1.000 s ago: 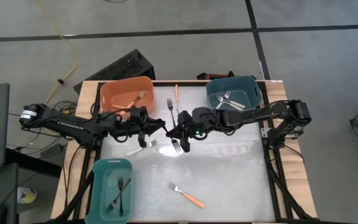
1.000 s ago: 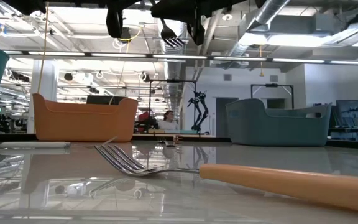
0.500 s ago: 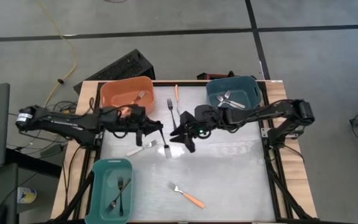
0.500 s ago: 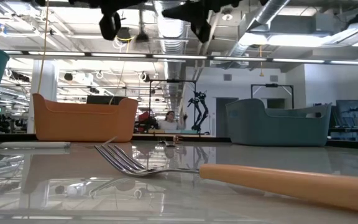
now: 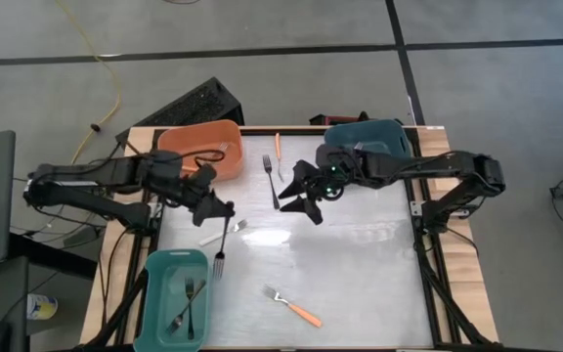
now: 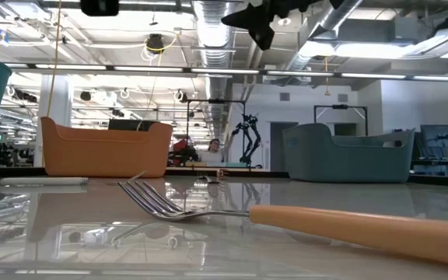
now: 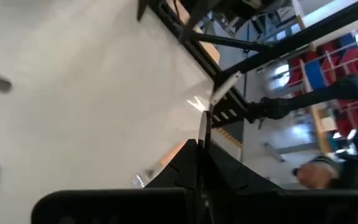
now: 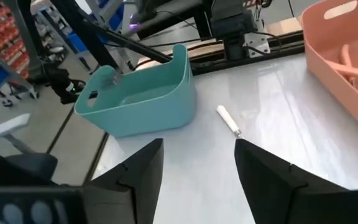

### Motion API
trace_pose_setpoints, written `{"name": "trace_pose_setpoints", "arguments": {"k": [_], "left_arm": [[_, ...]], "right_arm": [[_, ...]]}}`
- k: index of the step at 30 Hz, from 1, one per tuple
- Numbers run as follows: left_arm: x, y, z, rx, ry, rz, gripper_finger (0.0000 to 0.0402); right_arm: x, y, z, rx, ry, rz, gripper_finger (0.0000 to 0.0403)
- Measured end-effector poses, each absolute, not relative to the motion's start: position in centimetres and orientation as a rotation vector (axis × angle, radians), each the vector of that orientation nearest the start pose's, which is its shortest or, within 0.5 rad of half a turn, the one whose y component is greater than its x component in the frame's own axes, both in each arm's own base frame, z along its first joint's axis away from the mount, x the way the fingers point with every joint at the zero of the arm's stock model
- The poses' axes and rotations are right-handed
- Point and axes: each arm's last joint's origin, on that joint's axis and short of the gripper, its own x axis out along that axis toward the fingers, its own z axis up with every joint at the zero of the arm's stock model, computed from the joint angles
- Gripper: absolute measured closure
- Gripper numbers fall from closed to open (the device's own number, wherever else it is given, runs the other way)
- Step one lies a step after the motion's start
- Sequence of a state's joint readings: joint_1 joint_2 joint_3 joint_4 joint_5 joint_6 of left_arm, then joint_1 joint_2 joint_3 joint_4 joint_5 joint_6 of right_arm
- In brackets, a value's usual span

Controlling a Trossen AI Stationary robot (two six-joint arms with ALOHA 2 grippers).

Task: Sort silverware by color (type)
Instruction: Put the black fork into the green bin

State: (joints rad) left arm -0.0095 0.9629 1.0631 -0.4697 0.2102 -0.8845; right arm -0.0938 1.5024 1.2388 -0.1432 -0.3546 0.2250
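Left claw: my left gripper is clenched on a black fork by its handle, tines hanging down, just beside the light teal bin at the near-left corner.
Right claw: my right gripper is released, fingers spread and empty, up over the middle of the table.
Step in hand: looks like I'm carrying the black one to that teal bin, which already holds 2 dark forks.
Next move: swing a bit further over the bin wall, then let go, I'd guess.
Still loose: orange-handled fork near the front edge, a white-handled fork under my left arm, 2 more by the orange bin.
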Motion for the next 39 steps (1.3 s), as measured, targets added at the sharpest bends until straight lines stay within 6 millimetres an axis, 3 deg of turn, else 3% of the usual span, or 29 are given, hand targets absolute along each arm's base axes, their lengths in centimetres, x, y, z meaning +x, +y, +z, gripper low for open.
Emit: {"name": "trace_pose_setpoints", "arguments": {"k": [5,13,23,30,39], "left_arm": [[18.7,-2.6,37.2,-0.994,0.482,-0.067,0.0401],[16.7,-7.5,33.7,-1.084,0.786,-0.007,0.0402],[13.8,-12.6,30.8,-1.19,0.815,0.063,0.0401],[11.5,-14.7,28.4,-1.24,0.82,0.121,0.0401],[10.3,-15.3,25.0,-1.245,0.845,0.169,0.0401]], "right_arm": [[34.2,-2.5,32.0,0.257,0.429,0.215,0.0182],[34.2,-2.7,32.0,0.215,0.423,0.219,0.0182],[34.2,-2.7,32.0,0.217,0.427,0.218,0.0182],[34.2,-2.7,32.0,0.243,0.43,0.212,0.0182],[34.2,-2.7,32.0,0.279,0.434,0.199,0.0182]]}}
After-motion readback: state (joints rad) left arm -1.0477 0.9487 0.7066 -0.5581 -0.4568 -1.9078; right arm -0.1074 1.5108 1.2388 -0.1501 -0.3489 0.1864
